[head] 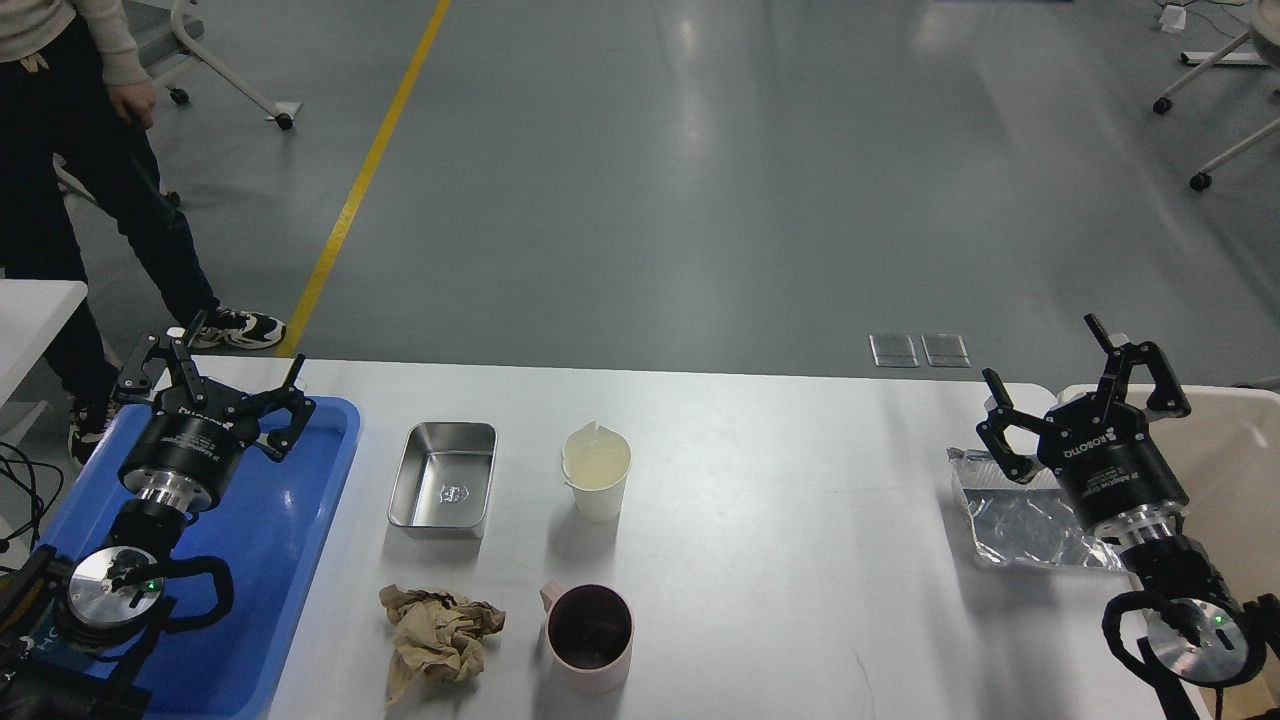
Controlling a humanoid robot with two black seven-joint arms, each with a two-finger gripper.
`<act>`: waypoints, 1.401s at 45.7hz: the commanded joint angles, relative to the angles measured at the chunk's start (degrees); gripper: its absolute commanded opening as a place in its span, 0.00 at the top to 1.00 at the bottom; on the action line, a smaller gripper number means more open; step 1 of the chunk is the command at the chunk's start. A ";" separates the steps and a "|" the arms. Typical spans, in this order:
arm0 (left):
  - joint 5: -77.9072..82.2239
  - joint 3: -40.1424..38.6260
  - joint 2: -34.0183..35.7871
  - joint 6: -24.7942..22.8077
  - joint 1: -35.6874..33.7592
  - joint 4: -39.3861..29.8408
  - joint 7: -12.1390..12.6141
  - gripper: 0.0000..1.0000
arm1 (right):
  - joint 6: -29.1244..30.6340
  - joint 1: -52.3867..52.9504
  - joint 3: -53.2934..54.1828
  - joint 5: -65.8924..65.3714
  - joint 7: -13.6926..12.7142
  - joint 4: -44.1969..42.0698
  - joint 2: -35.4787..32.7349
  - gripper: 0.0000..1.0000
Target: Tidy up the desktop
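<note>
The white desktop [780, 520] spans the view. On it lie a steel rectangular tray [443, 478], a translucent white cup [596, 470], a pink mug [590, 638] with a dark inside, a crumpled brown paper [435, 638] and a silver foil wrapper [1030, 520]. My left gripper [218, 380] hovers open above the far end of the blue tray [290, 560], holding nothing. My right gripper [1085, 390] is open and empty above the foil wrapper's far edge, next to the beige bin [1235, 450].
A person [80, 150] in dark trousers stands beyond the desk's far left corner. Rolling chair bases [1215, 100] are on the grey floor at the far right. A yellow floor line [360, 180] runs past the desk. Another white table edge [30, 310] is at the left.
</note>
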 commanded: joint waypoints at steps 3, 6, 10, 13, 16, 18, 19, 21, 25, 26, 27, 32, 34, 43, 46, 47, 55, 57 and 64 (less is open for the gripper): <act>0.32 1.68 3.29 0.33 -0.03 -1.15 -0.23 0.04 | 0.03 0.02 -0.10 0.00 0.00 -0.04 0.00 0.00; 0.85 1.68 5.22 0.86 -0.12 -1.68 -0.40 0.04 | 0.03 0.11 -0.10 -0.09 0.00 -0.21 -0.08 0.00; 1.20 1.76 8.04 1.74 -0.03 -2.30 -0.40 0.04 | 0.03 0.28 -0.10 -0.09 0.09 -0.30 0.00 0.00; 2.69 2.11 9.62 2.88 -0.03 -2.56 -0.40 0.04 | -0.05 0.37 -0.28 -0.09 0.09 -0.39 0.44 0.00; 6.29 2.47 10.94 5.42 -0.03 -2.47 -0.40 0.04 | 0.03 0.55 -0.28 -0.18 0.00 -0.56 1.14 0.00; 9.88 2.56 11.64 7.18 -0.03 -2.47 -0.40 0.04 | 0.03 0.63 -0.36 -0.18 0.00 -0.65 1.23 0.00; 11.99 2.47 11.91 7.97 -0.03 -2.39 -0.40 0.04 | 0.03 0.72 -0.37 -0.18 0.00 -0.65 1.23 0.00; 16.21 2.47 12.35 8.33 0.06 -2.47 -0.40 0.04 | 0.03 0.81 -0.98 -0.18 -0.09 -0.65 1.23 0.00; 20.71 1.68 12.96 7.89 1.02 -3.44 -0.49 0.04 | 0.03 0.81 -1.95 -0.09 0.00 -0.65 1.15 0.00; 20.72 1.68 13.05 7.72 1.37 -3.70 -0.40 0.04 | 0.03 0.90 -1.95 -0.18 0.00 -0.65 1.15 0.00; 20.72 1.59 13.31 7.63 1.55 -4.14 -0.40 0.04 | 0.03 0.90 -1.95 -0.09 0.00 -0.65 1.06 0.00; 21.24 2.46 14.19 7.89 1.73 -6.07 -0.40 0.04 | 0.03 0.81 -1.95 -0.18 0.00 -0.65 0.80 0.00; 21.33 2.56 14.98 7.89 2.08 -6.95 -0.40 0.04 | 0.03 0.81 -1.95 -0.18 0.00 -0.65 0.62 0.00; 21.33 4.22 23.76 7.80 7.61 -11.70 -0.84 0.04 | 0.03 0.90 -1.95 -0.18 0.00 -1.00 0.53 0.00; 21.33 4.40 26.23 7.54 9.02 -12.31 -1.11 0.04 | 0.03 0.98 -1.95 -0.09 0.00 -1.62 0.44 0.00; 21.33 4.40 27.11 7.54 9.46 -12.58 -1.11 0.04 | 0.03 0.98 -1.95 -0.18 0.00 -1.88 0.44 0.00; 21.33 4.67 34.75 7.45 13.41 -13.99 -0.49 0.04 | 0.30 0.98 -2.03 -0.18 0.00 -2.06 0.35 0.00; 21.42 4.75 37.21 7.45 14.38 -14.07 -0.40 0.04 | 0.30 1.07 -2.04 -0.18 -0.09 -2.06 0.35 0.00; 21.42 7.74 48.28 7.36 16.41 -15.30 -0.40 0.04 | 0.30 1.07 -2.12 -0.18 -0.09 -1.88 0.35 0.00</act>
